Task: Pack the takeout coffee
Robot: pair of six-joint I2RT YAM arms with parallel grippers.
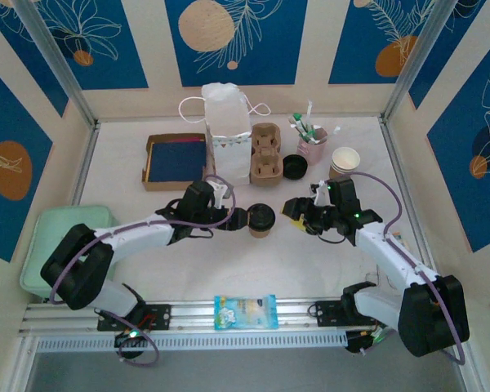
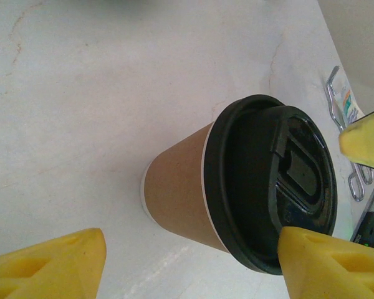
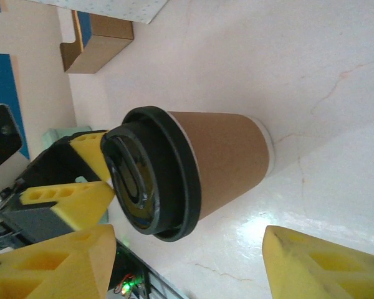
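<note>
Coffee cup (image 1: 261, 220) upright between left end effector (image 1: 242, 218), right end effector (image 1: 296, 216); both released.

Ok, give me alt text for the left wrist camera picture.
A brown paper coffee cup with a black lid stands on a pale table. The open left claw shows yellow fingertips at the bottom corners, either side of the cup.

white bag (image 1: 226, 122); cup carrier (image 1: 265, 153) beside it; pink cup (image 1: 312, 149); blue packet (image 1: 245, 311)
</note>
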